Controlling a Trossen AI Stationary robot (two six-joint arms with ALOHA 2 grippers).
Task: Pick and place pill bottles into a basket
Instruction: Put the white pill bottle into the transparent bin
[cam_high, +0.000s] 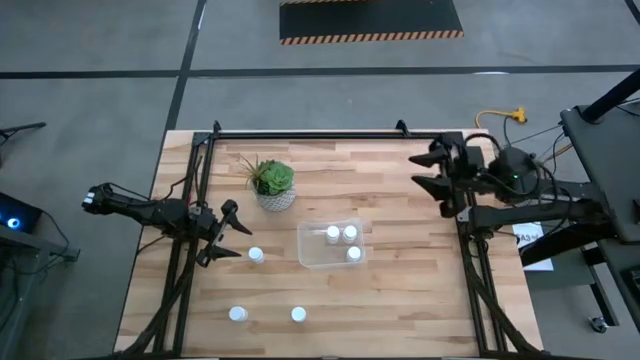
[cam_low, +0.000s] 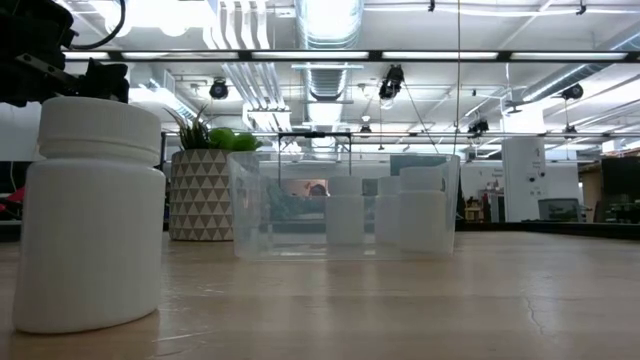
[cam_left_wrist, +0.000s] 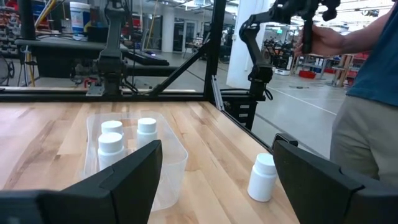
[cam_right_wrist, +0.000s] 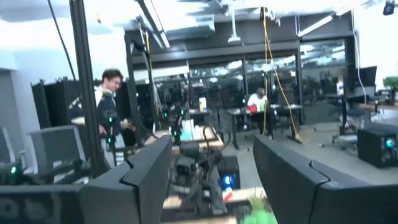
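Clear plastic catches the eye mid-table: the basket (cam_high: 312, 256) sits just right of the potted plant (cam_high: 272, 184), and three pill bottles (cam_high: 341, 241) stand inside it, bunched toward its right end. Three more pill bottles are out on the wooden table (cam_high: 400, 310): one (cam_high: 256, 254) just left of the basket, and two (cam_high: 267, 314) nearer the front edge, well apart from the bin. The left gripper (cam_high: 238, 240) hangs over the table's left side, its jaws spread wide with nothing between them, the tips pointing at that lone bottle beside the basket. The right gripper (cam_high: 427, 170) is in motion up at the far right corner, jaws apart and holding nothing. In the left wrist view a person (cam_left_wrist: 367, 93) stands beyond the table edge.
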